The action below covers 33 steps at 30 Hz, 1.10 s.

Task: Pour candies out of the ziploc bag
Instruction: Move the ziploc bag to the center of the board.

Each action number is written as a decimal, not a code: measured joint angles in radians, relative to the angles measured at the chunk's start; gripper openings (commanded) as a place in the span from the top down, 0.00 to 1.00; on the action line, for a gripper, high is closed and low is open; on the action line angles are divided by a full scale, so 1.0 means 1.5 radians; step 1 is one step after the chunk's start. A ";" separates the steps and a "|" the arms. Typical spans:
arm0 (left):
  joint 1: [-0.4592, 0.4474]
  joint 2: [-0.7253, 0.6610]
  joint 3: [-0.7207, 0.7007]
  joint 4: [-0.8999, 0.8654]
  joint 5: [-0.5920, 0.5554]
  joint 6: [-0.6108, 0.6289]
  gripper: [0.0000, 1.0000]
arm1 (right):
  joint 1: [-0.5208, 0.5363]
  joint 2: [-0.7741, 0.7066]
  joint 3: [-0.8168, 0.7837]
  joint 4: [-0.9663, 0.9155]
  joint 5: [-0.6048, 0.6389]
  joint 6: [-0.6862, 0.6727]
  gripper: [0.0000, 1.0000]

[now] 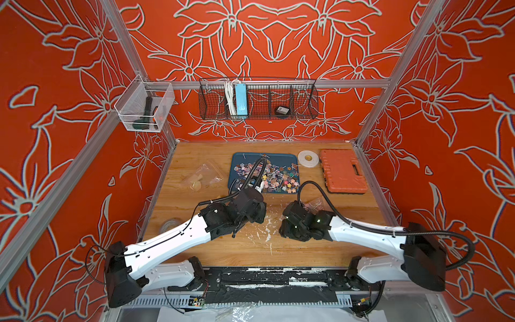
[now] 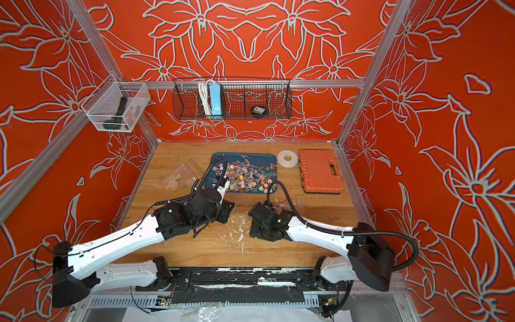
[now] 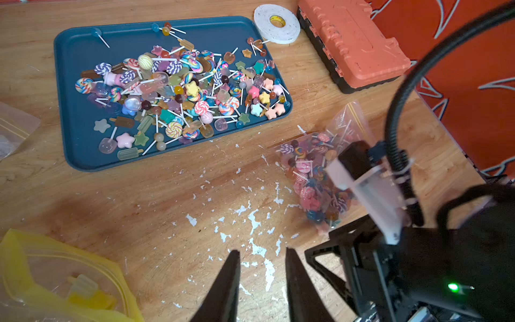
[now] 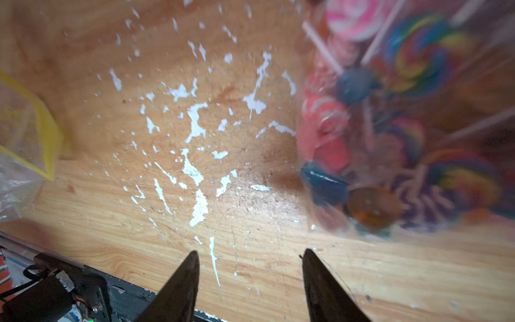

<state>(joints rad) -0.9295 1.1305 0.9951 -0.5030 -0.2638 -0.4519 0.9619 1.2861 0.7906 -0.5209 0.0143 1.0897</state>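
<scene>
The bag (image 3: pixel 320 156) of candies (image 3: pixel 308 195) lies on the bench (image 3: pixel 139 209) near the tray (image 3: pixel 69 117). The left end effector (image 3: pixel 262 251) is narrowly parted, the right end effector (image 4: pixel 250 251) wider (both empty). Tipping it short of the tray could scatter them.

An orange case (image 1: pixel 344 171) and tape roll (image 1: pixel 308 159) lie centre-right on the paint-flecked table (image 1: pixel 239 251). Above, a wire basket (image 1: pixel 303 100) holds a blue power strip (image 1: pixel 241 100); a clear bin (image 1: pixel 167 97) hangs upper left.
</scene>
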 measured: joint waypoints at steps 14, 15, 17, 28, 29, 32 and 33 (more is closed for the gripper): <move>-0.038 0.104 0.001 0.091 0.106 -0.034 0.70 | -0.403 -0.183 -0.006 -0.186 0.033 -0.254 0.51; -0.048 0.123 0.001 0.104 0.115 -0.040 0.71 | -0.426 -0.187 -0.019 -0.185 0.029 -0.260 0.52; -0.069 0.168 0.001 0.136 0.133 -0.058 0.71 | -0.483 -0.188 -0.048 -0.183 0.013 -0.281 0.52; -0.095 0.346 0.006 0.272 0.167 -0.136 0.69 | -0.605 -0.141 -0.120 -0.112 -0.051 -0.338 0.56; -0.099 0.362 0.017 0.272 0.167 -0.137 0.69 | -0.609 -0.141 -0.120 -0.107 -0.054 -0.342 0.56; -0.110 0.409 0.076 0.259 0.146 -0.144 0.67 | -0.616 -0.142 -0.120 -0.094 -0.067 -0.357 0.56; -0.113 0.426 0.099 0.251 0.134 -0.147 0.67 | -0.619 -0.142 -0.120 -0.091 -0.073 -0.361 0.56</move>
<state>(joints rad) -1.0996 1.7699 1.1435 -0.1261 -0.0635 -0.6727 0.0334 1.0729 0.6102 -0.6571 -0.0959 0.5480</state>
